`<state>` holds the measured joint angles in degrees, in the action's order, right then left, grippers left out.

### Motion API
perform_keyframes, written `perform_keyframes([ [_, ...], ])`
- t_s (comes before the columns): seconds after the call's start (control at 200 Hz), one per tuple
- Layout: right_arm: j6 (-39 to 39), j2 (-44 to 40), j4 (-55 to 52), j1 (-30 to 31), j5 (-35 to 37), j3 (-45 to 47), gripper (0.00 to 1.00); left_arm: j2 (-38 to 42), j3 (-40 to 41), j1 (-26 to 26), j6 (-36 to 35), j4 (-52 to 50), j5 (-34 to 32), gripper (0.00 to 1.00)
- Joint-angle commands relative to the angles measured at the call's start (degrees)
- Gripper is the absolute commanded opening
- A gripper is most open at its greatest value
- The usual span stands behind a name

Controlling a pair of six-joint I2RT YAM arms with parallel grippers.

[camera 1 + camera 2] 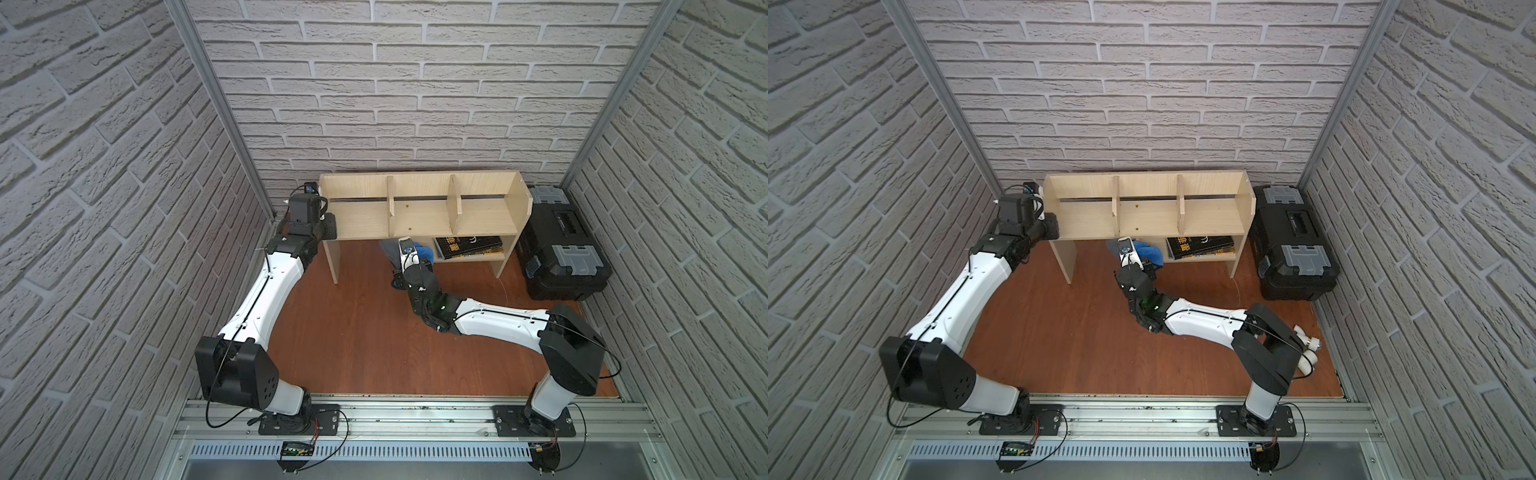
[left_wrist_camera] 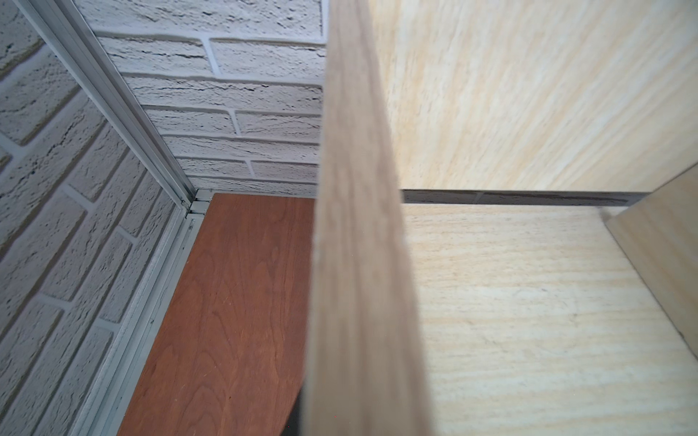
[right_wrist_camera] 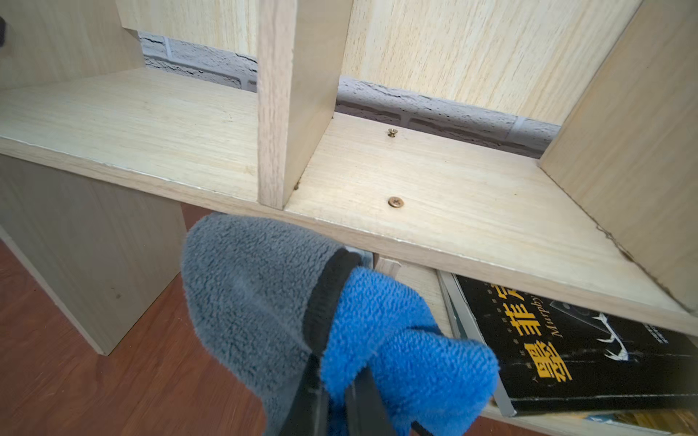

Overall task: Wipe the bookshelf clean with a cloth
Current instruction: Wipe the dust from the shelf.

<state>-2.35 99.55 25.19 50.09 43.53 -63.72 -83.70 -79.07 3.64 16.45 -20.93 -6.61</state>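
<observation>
The light-wood bookshelf [image 1: 419, 216] stands against the back wall in both top views. My left gripper [image 1: 329, 223] is at its left end, jaws shut on the upright side panel [image 2: 359, 264]. That panel fills the middle of the left wrist view and hides all but a sliver of one dark finger [image 2: 297, 417]. The cloth [image 3: 264, 294], grey on one side and blue on the other with dark edging, hangs bunched in my shut right gripper [image 3: 336, 389]. It is just in front of and below the top tier's front edge, near the left divider [image 3: 279, 113]. From above, the cloth [image 1: 426, 251] shows beside the lower shelf.
A black book with yellow lettering [image 3: 566, 347] lies on the small lower shelf. Two brass screws [image 3: 396, 202] sit in the middle compartment's floor. A black toolbox with grey latches [image 1: 561, 249] stands right of the bookshelf. Brick walls close in on three sides.
</observation>
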Motion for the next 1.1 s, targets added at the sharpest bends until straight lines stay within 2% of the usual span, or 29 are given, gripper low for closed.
perform_keyframes([
  [0.0,-2.66,1.2,2.18,-3.21,-1.92,-0.97,0.02,0.44,1.42,-0.76,0.48,3.63,2.24,0.0],
  [0.085,-7.98,2.31,0.55,-5.99,-6.2,0.69,0.03,0.57,1.79,-1.13,0.25,4.03,2.26,0.0],
  [0.25,-10.3,3.99,1.22,-6.74,-8.75,4.26,0.02,0.38,1.92,-1.27,-0.37,4.34,3.93,0.0],
  [0.425,-7.99,-0.73,0.37,-6.76,-9.26,2.87,0.03,0.42,1.99,-1.53,-0.36,4.25,4.47,0.0],
  [0.555,-4.79,-4.93,-2.2,-6.76,-6.72,-1.15,0.03,0.38,2.2,-1.47,-0.54,4.46,4.7,0.0],
  [0.675,-2.24,-4.04,-4.15,-6.76,-6.86,-3.36,0.02,0.12,2.08,-1.53,-0.54,4.57,5.26,0.0],
  [0.91,-7.78,3.36,3.01,-7.02,-7.72,5.11,0.02,0.76,2.6,-1.56,-1.15,4.92,5.01,0.0],
  [1.095,-12.11,3.62,4.14,-6.93,-10.85,8.81,0.03,0.6,2.5,-1.75,-1.24,4.83,5.21,0.0],
])
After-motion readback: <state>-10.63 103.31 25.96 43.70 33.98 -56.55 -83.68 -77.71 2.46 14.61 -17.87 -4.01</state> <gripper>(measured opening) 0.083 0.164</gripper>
